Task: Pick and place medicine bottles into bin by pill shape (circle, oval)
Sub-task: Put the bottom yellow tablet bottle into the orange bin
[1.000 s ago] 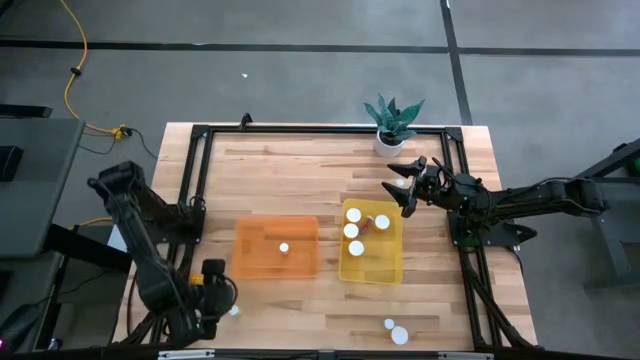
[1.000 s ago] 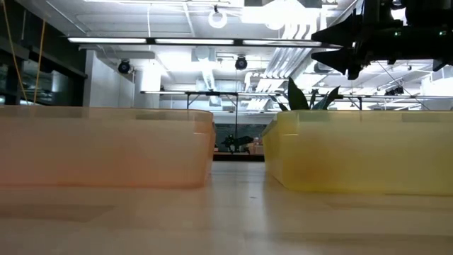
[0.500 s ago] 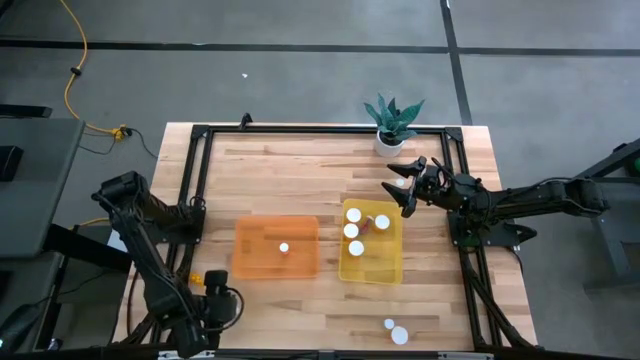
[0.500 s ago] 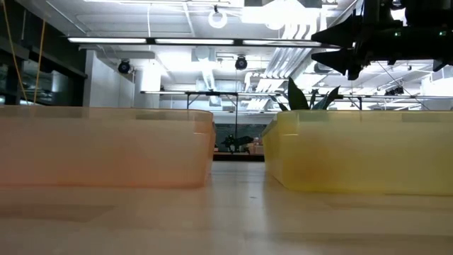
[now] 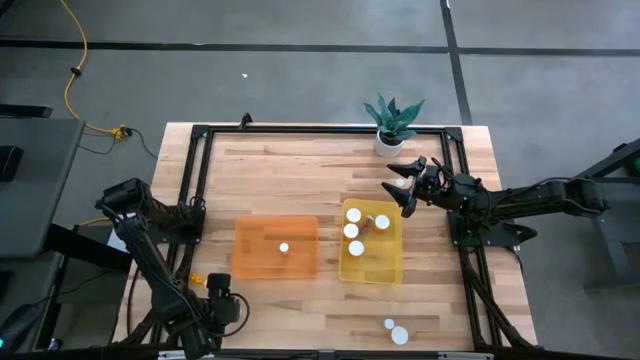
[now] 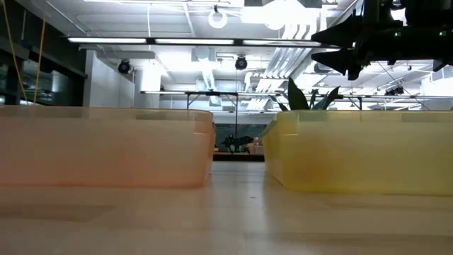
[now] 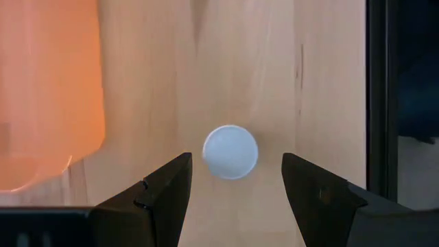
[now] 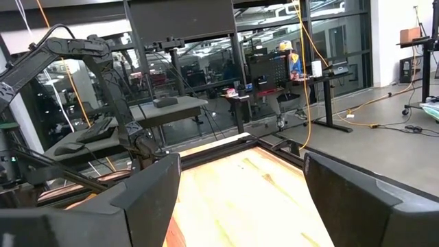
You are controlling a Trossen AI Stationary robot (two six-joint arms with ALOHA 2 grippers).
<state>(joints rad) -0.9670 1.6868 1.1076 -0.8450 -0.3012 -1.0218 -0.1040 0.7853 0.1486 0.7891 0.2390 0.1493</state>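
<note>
One medicine bottle stands upright on the wood near the table's front left; its round white cap (image 7: 230, 151) shows from above. My left gripper (image 7: 236, 184) points down over it, open, one finger on each side of the cap and apart from it. In the high view this gripper (image 5: 229, 311) covers the bottle. The orange bin (image 5: 277, 247) holds one bottle (image 5: 284, 247). The yellow bin (image 5: 371, 266) holds several bottles (image 5: 354, 230). Two more bottles (image 5: 394, 329) stand near the front edge. My right gripper (image 5: 399, 192) waits open, held level above the yellow bin's far right corner.
A potted green plant (image 5: 392, 124) stands at the table's far edge. A black frame rail (image 5: 193, 230) runs along the left side, close to my left gripper. Bare wood lies between the bins and the front edge.
My left gripper has come down and toward the table's near edge, over the standing bottle, tipping a little more downward. Its fingers have stayed open.
</note>
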